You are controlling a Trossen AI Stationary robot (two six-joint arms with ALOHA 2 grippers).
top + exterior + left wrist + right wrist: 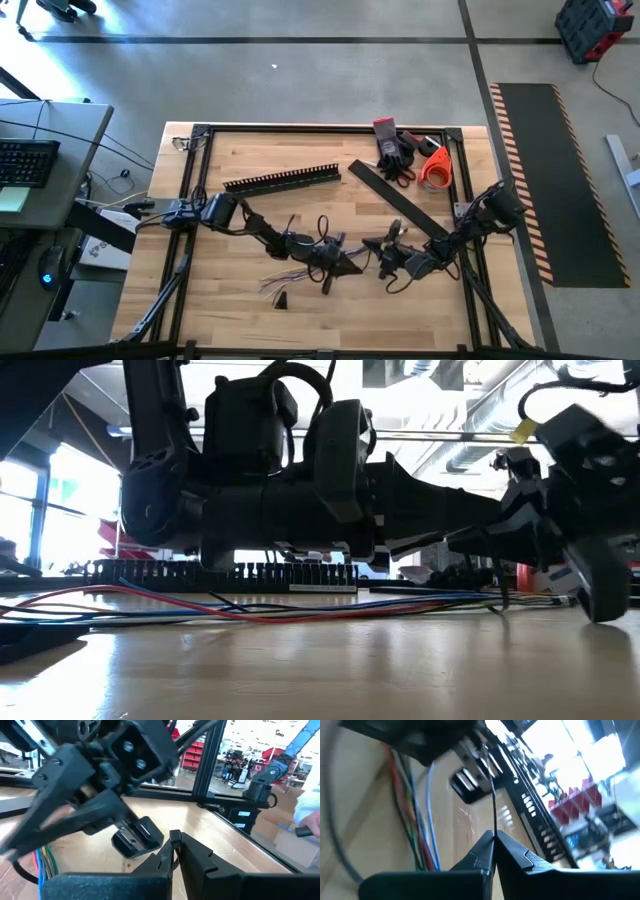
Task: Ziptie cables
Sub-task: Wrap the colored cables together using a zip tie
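Both grippers have their jaws pressed fully together. In the right wrist view the right gripper [493, 836] meets in a sharp point, and a thin black strand, stiff and straight, rises from between its tips; if it is really pinched there, I cannot tell. In the left wrist view the left gripper [175, 840] shows 2 angular matte-black fingers meeting in a narrow seam, with a small black piece at their tips and a thin black strand curving down from it. Just in front of it the other arm's blocky head hangs low over the wood.

From above, the 2 grippers stand near each other in the middle of the front half of the table [250, 310], the left gripper [340, 262] just beside the right gripper [385, 262]. The cables [290, 282] lie under and in front of the left one: thin, flexible wires, red, blue and green among dark ones, splayed out flat toward the front left over the pale, smooth, planked wood.

Behind them lie a long black comb-toothed rail [282, 179] and a flat plain black strip [398, 198], set diagonally. In the far right corner are dark gloves [393, 148] and an orange tape roll [436, 166]. The black metal frame [190, 190] borders the table sides; the front left corner of the wood is bare.
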